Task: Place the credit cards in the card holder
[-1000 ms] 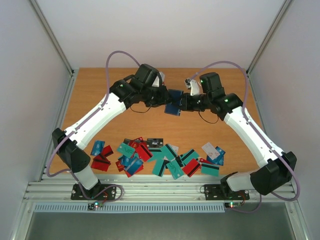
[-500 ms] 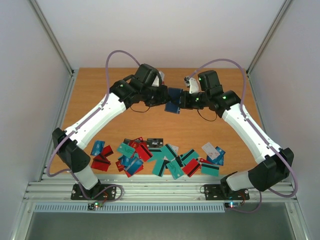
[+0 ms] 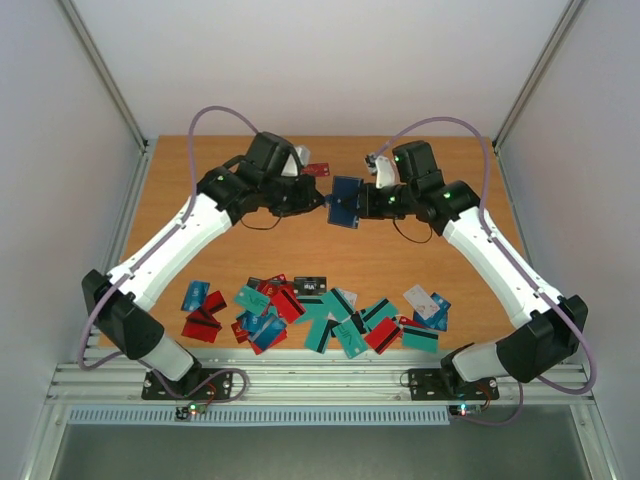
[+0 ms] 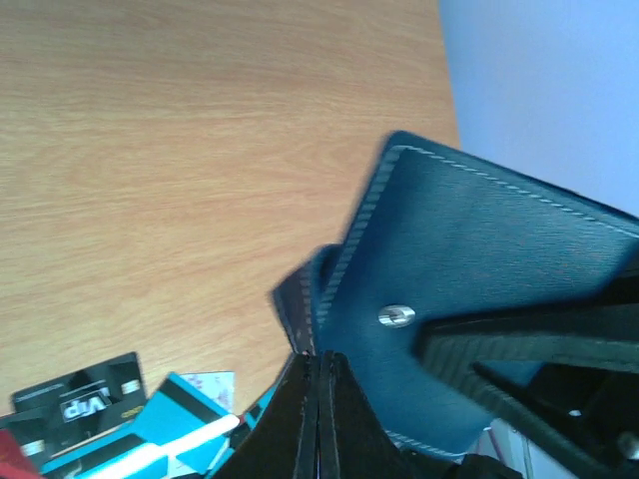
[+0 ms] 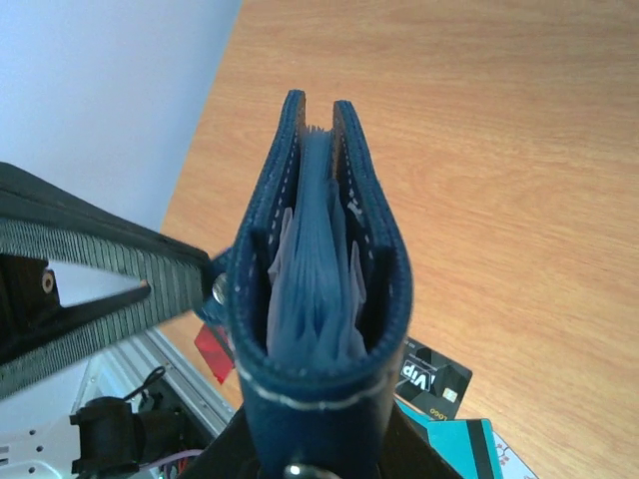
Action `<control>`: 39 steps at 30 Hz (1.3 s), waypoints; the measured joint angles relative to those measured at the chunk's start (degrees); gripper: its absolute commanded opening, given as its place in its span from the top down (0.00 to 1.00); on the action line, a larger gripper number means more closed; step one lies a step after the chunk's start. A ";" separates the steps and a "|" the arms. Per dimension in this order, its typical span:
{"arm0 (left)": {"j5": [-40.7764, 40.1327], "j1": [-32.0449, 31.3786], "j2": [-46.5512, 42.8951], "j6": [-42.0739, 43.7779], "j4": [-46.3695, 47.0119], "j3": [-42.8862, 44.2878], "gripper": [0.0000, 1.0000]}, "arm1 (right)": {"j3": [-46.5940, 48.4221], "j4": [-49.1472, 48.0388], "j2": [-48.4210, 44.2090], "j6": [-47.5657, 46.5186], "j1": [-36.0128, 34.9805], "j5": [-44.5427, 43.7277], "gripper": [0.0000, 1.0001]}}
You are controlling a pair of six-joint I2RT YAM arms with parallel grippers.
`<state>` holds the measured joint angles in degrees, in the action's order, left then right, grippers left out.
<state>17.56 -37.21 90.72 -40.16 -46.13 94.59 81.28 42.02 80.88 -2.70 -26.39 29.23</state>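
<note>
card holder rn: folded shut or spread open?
Nearly folded, not spread flat: in the right wrist view the card holder shows two covers almost parallel, a narrow gap and grey-blue pockets between them.

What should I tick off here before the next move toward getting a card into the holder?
1. Card holder clamped in the right gripper: ok.
2. Holder mouth open enough: covers nearly parallel, grey-blue pockets showing in a narrow gap: not ok.
3. Card in the left gripper: closed tight, no card seen in it: not ok.
4. Left gripper clear of the holder: close beside its cover, contact unclear: cannot tell.
5. Credit cards available: many lie scattered near the table's near edge: ok.
</note>
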 measured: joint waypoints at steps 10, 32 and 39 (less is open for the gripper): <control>1.42 5.44 -3.82 5.38 -0.74 -4.52 0.58 | 1.33 -0.42 1.11 0.04 0.13 1.01 0.99; 14.84 8.28 -12.81 11.56 14.29 -15.02 0.35 | 8.59 -0.70 5.01 2.89 0.92 15.89 0.99; 8.39 8.31 -14.25 12.87 14.32 -15.93 0.51 | 8.57 -3.26 5.55 5.46 1.01 20.55 0.99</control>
<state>25.96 -28.91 76.47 -27.29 -31.81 78.65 89.84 38.76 86.43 2.76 -25.39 49.78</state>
